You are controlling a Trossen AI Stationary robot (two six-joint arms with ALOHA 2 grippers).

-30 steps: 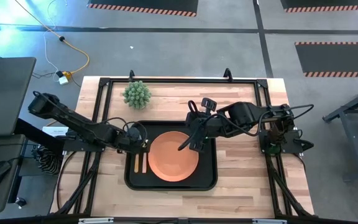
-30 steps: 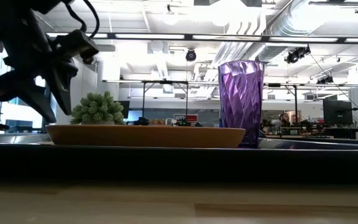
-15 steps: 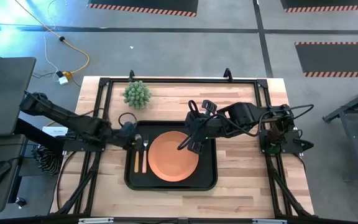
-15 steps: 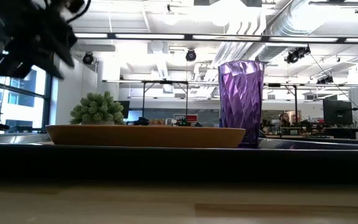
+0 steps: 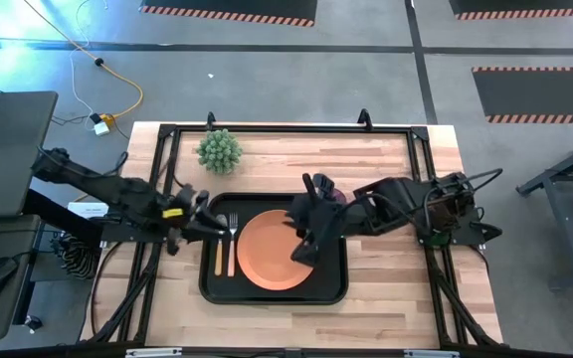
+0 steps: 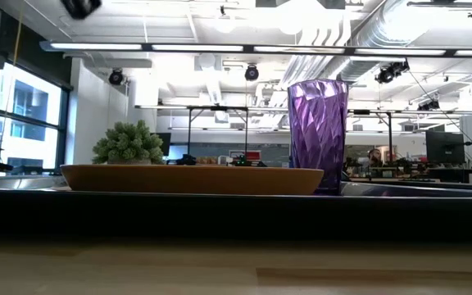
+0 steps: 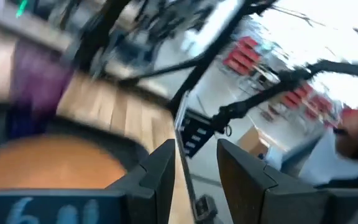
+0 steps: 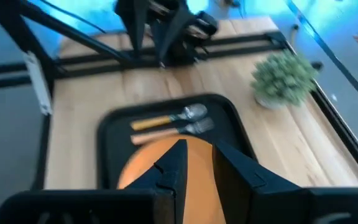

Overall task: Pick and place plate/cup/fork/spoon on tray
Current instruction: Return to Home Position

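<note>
Plate (image 5: 277, 251), fork (image 5: 231, 244) and spoon (image 5: 219, 245) lying on tray (image 5: 336, 292); cup (image 6: 318, 135) upright beside plate. Left gripper (image 5: 207, 221) at tray's left edge, fingers narrowly apart, empty. Right gripper (image 5: 304, 254) over plate, likewise empty.

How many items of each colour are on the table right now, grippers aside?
Orange: 3, plate, fork, spoon (both with orange handles)
Purple: 1, cup
Black: 1, tray
Green: 1, plant
Total: 6
</note>
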